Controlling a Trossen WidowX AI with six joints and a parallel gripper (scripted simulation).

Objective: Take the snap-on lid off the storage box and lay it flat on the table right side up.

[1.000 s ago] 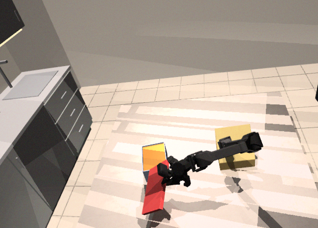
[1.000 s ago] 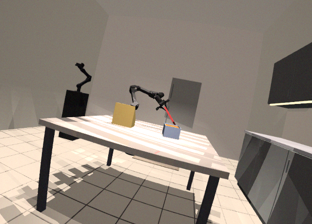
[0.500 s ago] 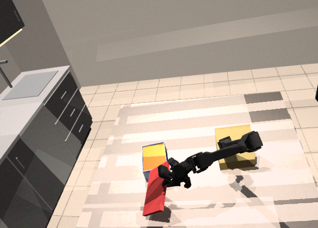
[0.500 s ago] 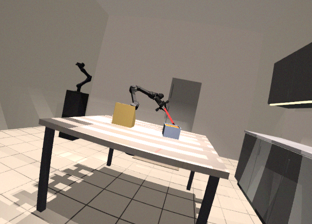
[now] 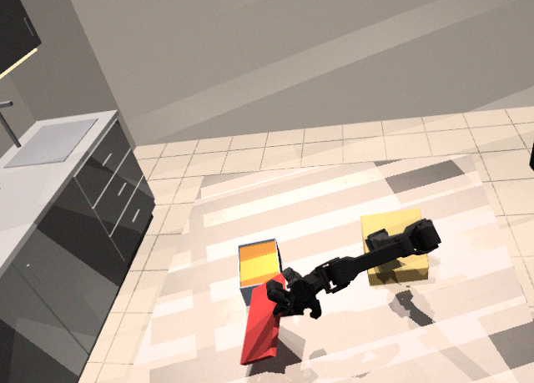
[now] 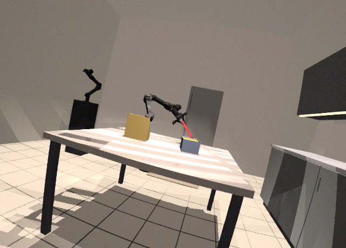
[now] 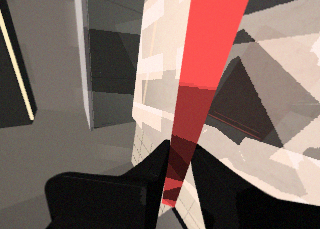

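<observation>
Tabletop [image 5: 345,323] [image 6: 156,159] partly hidden, the pincer [image 5: 278,294] [image 6: 180,121] [image 7: 179,145] pinches the tilted red lid [image 5: 260,323] [image 6: 186,128] [image 7: 205,54], cropped in the wrist view.

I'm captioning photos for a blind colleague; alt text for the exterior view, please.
Gripper holding a steeply tilted red lid by the open blue box on a table, with a yellow block farther left.

Bright, hard light falls in pale bands across the table [image 5: 345,327] [image 6: 156,153] [image 7: 155,64]. Dark shadows lie on the floor [image 6: 111,214]; upper walls are dim and grainy.
</observation>
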